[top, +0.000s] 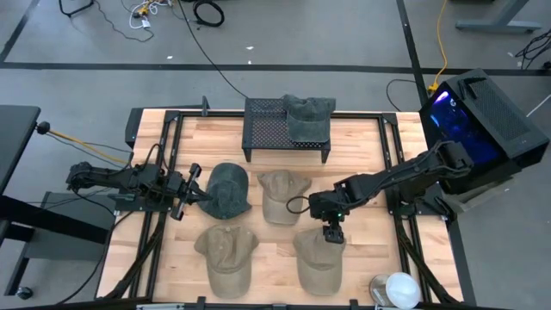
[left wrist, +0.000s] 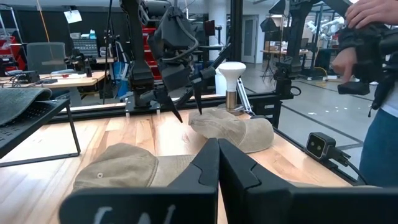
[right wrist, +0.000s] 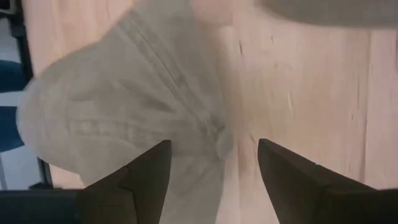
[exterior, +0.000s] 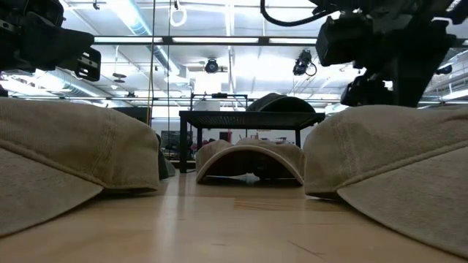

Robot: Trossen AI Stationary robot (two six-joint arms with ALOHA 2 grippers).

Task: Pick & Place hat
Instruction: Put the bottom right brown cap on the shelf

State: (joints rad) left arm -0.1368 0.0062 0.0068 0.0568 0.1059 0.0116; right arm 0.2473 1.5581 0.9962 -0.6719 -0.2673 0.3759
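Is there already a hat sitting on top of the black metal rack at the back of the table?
Yes, a dark grey-green fabric cap lies on the right end of the black mesh metal rack in the high view.

The table [top: 362, 138] had a light wooden top in a black metal frame and stood on a grey floor [top: 301, 34] marked with dark lines. Cables [top: 207, 12] lay on the floor beyond its far edge. Long ceiling lights [exterior: 219, 40] ran overhead. Work desks [left wrist: 50, 78] stood in the room behind, and a person [left wrist: 379, 93] stood at the side.
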